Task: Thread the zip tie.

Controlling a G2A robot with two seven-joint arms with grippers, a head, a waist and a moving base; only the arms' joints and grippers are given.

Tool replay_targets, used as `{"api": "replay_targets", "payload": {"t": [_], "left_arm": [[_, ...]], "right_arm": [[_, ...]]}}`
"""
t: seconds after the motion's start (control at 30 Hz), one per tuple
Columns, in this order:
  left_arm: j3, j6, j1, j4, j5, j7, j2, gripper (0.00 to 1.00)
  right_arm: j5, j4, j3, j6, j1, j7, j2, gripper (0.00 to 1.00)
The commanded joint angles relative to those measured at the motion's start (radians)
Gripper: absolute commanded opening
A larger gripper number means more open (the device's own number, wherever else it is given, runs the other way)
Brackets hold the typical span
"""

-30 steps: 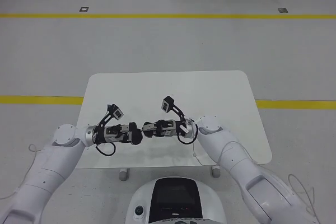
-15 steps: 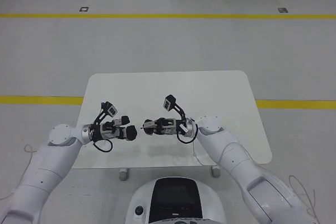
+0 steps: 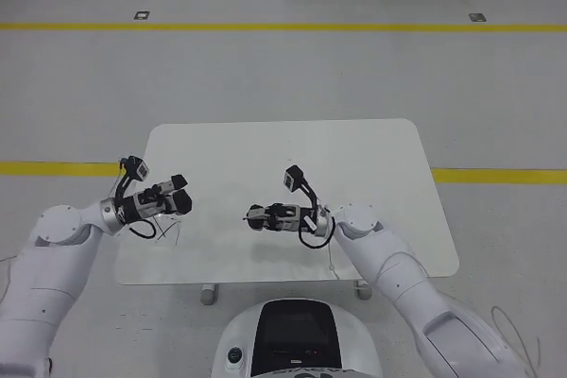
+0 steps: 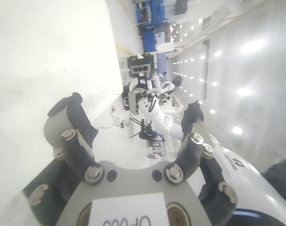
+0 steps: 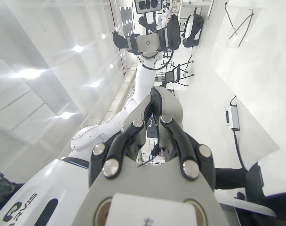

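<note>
My right gripper (image 3: 249, 215) hovers over the front middle of the white table (image 3: 359, 161). In the right wrist view the right gripper (image 5: 155, 95) is shut on a thin black zip tie (image 5: 158, 139), whose strip runs back between the fingers toward the palm. My left gripper (image 3: 180, 201) is over the table's left part, well apart from the right one. Its fingers (image 4: 73, 109) are spread wide around nothing, so the left gripper (image 4: 134, 104) is open. Loose black zip ties (image 3: 168, 228) lie on the table just in front of the left gripper, also visible as zip ties (image 5: 239, 28) in the right wrist view.
The table's left edge (image 3: 137, 198) is close beside the left gripper. A yellow floor line (image 3: 510, 176) runs behind the table. A black cable and a power box (image 5: 231, 118) lie on the floor below.
The two grippers were tip to tip a second ago. The left arm has drawn back to the left edge of the table; the right gripper has stayed nearly in place with the zip tie.
</note>
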Motion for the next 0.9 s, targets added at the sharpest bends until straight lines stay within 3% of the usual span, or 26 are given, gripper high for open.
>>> {"api": "replay_targets", "payload": {"t": [0.0, 0.03, 0.33, 0.37, 0.4, 0.43, 0.5, 0.57, 0.63, 0.7, 0.77, 0.83, 0.87], "left_arm": [[-0.055, 0.001, 0.04, -0.03, 0.062, -0.032, 0.017, 1.0], [-0.073, 0.017, 0.056, -0.038, 0.087, -0.044, 0.024, 1.0], [-0.073, 0.017, 0.056, -0.038, 0.087, -0.044, 0.024, 1.0], [-0.073, 0.024, 0.057, -0.035, 0.116, -0.019, 0.025, 1.0], [-0.065, 0.051, 0.055, -0.049, 0.198, 0.029, 0.028, 1.0], [-0.058, 0.074, 0.057, -0.062, 0.217, 0.044, 0.028, 1.0], [-0.064, 0.128, 0.058, -0.061, 0.228, 0.032, 0.033, 1.0], [-0.079, 0.17, 0.056, -0.065, 0.295, 0.069, 0.04, 1.0], [-0.089, 0.236, 0.07, -0.091, 0.376, 0.105, 0.049, 1.0], [-0.101, 0.265, 0.086, -0.111, 0.405, 0.109, 0.054, 1.0], [-0.115, 0.335, 0.106, -0.129, 0.461, 0.137, 0.062, 1.0], [-0.115, 0.433, 0.121, -0.163, 0.517, 0.149, 0.067, 1.0], [-0.115, 0.451, 0.126, -0.181, 0.521, 0.14, 0.068, 1.0]], "right_arm": [[0.0, -0.006, 0.002, 0.003, -0.006, -0.001, 0.003, 0.0], [0.001, -0.009, 0.002, 0.003, -0.007, -0.001, 0.004, 0.0], [-0.001, -0.01, 0.002, 0.002, -0.007, 0.0, 0.005, 0.0], [-0.001, -0.01, 0.002, 0.002, -0.007, 0.0, 0.005, 0.0], [-0.009, -0.015, 0.001, 0.005, -0.011, -0.012, 0.005, 0.0], [-0.028, -0.028, -0.002, 0.009, -0.016, -0.029, 0.006, 0.0], [-0.08, -0.049, -0.003, 0.029, -0.024, -0.063, 0.013, 0.0], [-0.114, -0.067, -0.001, 0.047, -0.033, -0.088, 0.019, 0.0], [-0.12, -0.086, 0.003, 0.059, -0.045, -0.095, 0.023, 0.0], [-0.125, -0.093, 0.003, 0.068, -0.05, -0.099, 0.026, 0.0], [-0.124, -0.098, -0.001, 0.077, -0.053, -0.101, 0.026, 0.0], [-0.081, -0.095, 0.002, 0.07, -0.058, -0.084, 0.025, 0.0], [-0.079, -0.09, 0.003, 0.068, -0.056, -0.082, 0.026, 0.0]]}}
